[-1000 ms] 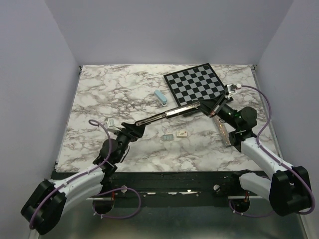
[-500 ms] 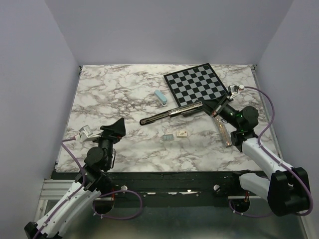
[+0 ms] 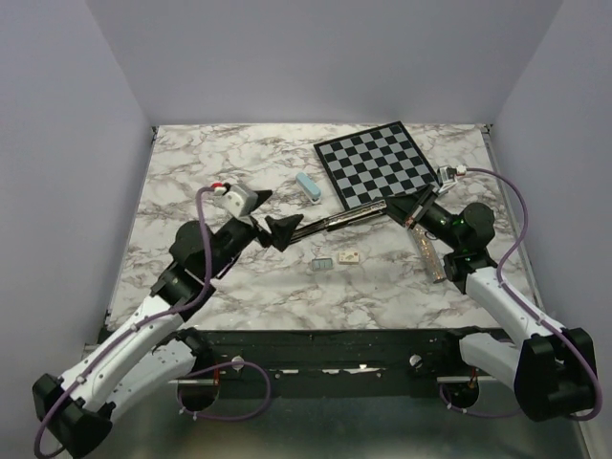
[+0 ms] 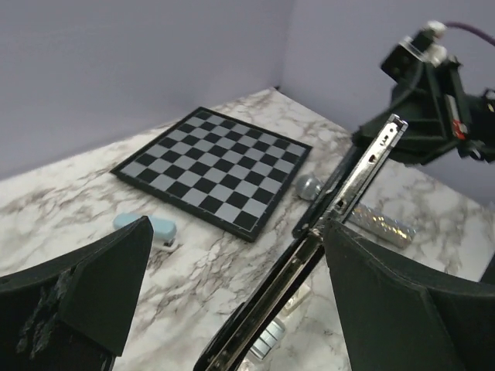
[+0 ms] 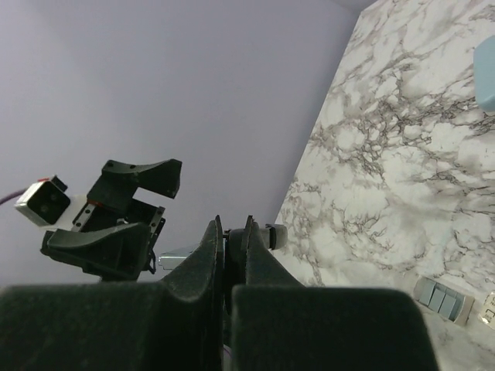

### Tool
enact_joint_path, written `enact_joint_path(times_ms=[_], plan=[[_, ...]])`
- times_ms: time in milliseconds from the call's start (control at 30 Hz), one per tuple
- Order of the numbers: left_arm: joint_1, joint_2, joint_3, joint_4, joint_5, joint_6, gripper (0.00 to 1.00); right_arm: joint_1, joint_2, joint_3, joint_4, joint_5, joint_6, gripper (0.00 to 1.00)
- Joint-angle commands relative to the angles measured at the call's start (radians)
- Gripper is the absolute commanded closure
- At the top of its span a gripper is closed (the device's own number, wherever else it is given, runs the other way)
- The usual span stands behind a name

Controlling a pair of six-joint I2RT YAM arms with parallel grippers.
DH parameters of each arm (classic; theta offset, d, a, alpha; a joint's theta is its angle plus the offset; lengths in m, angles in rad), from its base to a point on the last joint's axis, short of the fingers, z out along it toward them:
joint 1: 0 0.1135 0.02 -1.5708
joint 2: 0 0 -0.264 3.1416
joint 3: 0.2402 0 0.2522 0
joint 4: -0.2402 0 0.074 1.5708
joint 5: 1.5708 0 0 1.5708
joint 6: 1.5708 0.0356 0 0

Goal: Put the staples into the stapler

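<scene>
The black stapler [image 3: 339, 216] runs slantwise across the table's middle, its metal channel showing in the left wrist view [image 4: 309, 247]. My right gripper [image 3: 407, 207] is shut on its right end [image 5: 232, 239]. My left gripper [image 3: 275, 218] is open at its left end. In the left wrist view the stapler passes between the spread fingers [image 4: 100, 286], close to the right one, and my left gripper [image 4: 236, 226] does not grip it. The staples [image 3: 322, 263], a small silver-grey strip, lie on the table below the stapler [image 4: 267, 341] [image 5: 445, 300].
A small cream box [image 3: 349, 256] lies right of the staples. A chessboard [image 3: 376, 163] sits at the back right, a light blue object [image 3: 307, 186] left of it. A clear tube of brownish beads [image 3: 428, 253] lies under my right arm.
My left arm pulled back toward the near left, then swung forward and right to the stapler's left end. The stapler's left end has shifted a little to the right.
</scene>
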Motion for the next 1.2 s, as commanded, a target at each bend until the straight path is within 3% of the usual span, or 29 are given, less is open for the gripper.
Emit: enact_joint_path(times_ms=[0,200,300,400,533,667,1167], plan=[[-0.042,0.165,0.111,-0.052,0.348,0.231,0.01,-0.006,-0.026,0.008,0.043,-0.007,0.014,0.99],[-0.169,0.303,0.237,-0.154,0.333,0.431,0.03,-0.005,-0.041,-0.006,0.038,-0.011,0.012,0.99],[-0.2,0.363,0.281,-0.199,0.313,0.484,0.09,-0.006,-0.044,-0.012,0.04,-0.016,0.012,0.99],[-0.208,0.406,0.3,-0.197,0.306,0.489,0.17,-0.006,-0.048,-0.013,0.043,-0.022,0.015,0.99],[-0.209,0.438,0.304,-0.182,0.293,0.504,0.4,-0.005,-0.052,-0.019,0.041,-0.025,0.015,0.99],[-0.209,0.467,0.309,-0.161,0.278,0.509,0.54,-0.006,-0.054,-0.024,0.043,-0.03,0.017,0.99],[-0.211,0.533,0.338,-0.187,0.31,0.506,0.59,-0.006,-0.058,-0.032,0.049,-0.042,0.023,0.99]])
